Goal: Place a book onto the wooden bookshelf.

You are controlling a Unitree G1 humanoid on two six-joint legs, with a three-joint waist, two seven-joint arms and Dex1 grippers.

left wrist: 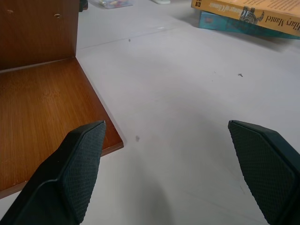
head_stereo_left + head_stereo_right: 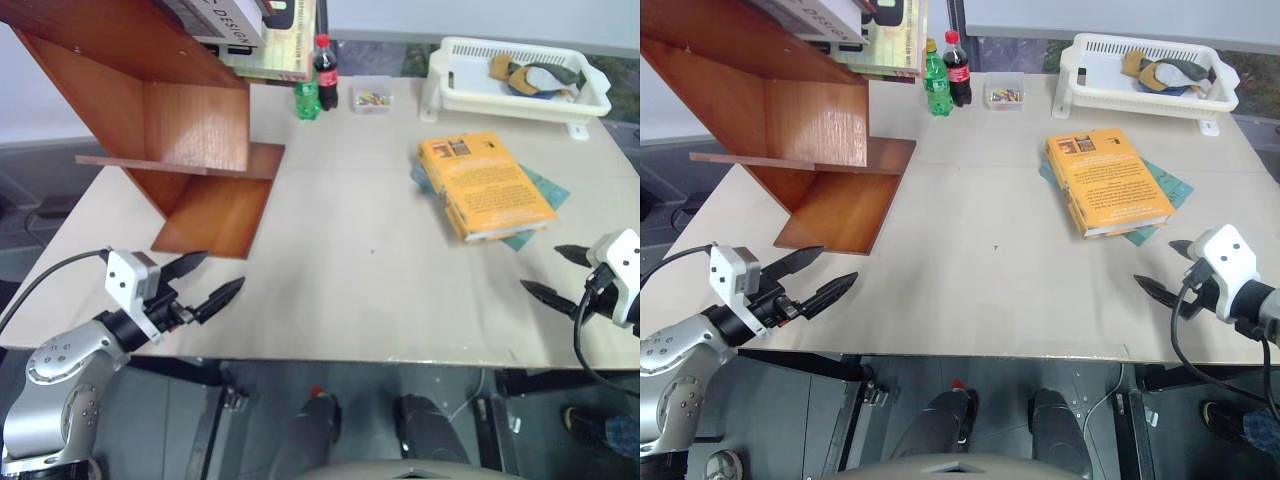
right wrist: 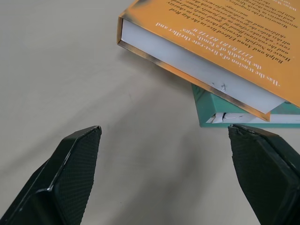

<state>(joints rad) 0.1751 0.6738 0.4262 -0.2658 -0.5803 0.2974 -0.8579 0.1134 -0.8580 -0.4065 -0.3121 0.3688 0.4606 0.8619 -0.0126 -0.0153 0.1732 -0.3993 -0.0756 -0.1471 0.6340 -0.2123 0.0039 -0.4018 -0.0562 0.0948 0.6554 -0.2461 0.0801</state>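
My right claw hangs wide apart and empty over the near right edge of the bench, just short of the book. The left claw is equally wide and empty at the near left, beside the front corner of the wooden bookshelf.

The book lies flat on the right half of the bench, its cover up, stacked on a thinner teal book whose edges stick out beneath it. That stacking is my main worry: a low approach could, I judge, catch the teal book too, or shove both toward the far white tray. The book is thick, so a one-sided pinch may let it droop or slip.

Between book and bookshelf the bench is bare, giving good room to carry across. The bottles stand far, by the shelf's back corner, out of the likely path.
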